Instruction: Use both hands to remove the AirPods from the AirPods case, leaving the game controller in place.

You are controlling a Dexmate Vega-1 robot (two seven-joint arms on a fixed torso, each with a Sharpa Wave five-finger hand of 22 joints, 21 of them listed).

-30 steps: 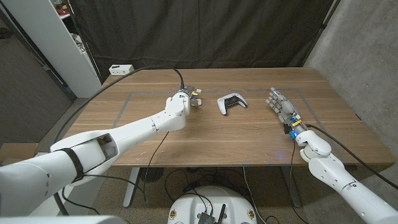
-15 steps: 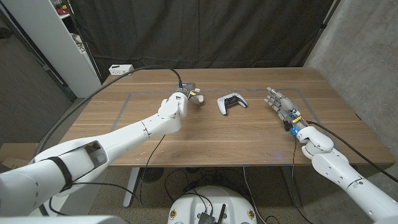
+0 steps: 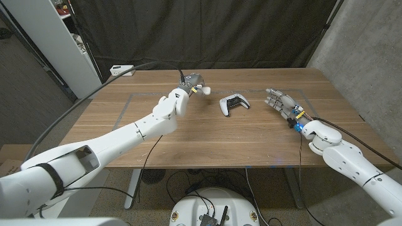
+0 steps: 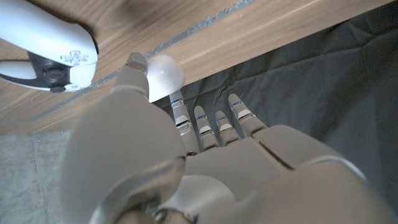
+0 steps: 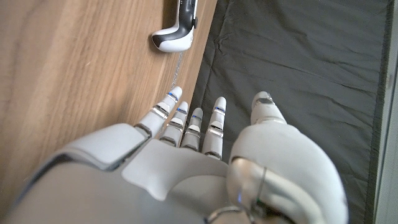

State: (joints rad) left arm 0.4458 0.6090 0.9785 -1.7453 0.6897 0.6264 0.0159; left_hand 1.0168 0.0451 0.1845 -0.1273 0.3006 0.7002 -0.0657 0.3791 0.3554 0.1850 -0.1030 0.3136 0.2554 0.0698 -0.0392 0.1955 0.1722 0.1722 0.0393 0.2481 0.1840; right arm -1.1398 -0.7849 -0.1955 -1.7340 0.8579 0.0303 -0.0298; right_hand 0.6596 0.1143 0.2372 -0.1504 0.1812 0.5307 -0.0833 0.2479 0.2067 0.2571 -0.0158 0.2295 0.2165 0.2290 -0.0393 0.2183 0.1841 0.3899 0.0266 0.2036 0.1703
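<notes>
The left hand (image 3: 190, 82) holds the white AirPods case (image 3: 205, 91) above the far part of the wooden tabletop (image 3: 207, 135), thumb and fingers (image 4: 180, 115) pinching it, just left of the white-and-black game controller (image 3: 233, 104). The right hand (image 3: 282, 103) sits near the tabletop's right side, well apart from the controller, fingers (image 5: 194, 127) spread and holding nothing.
</notes>
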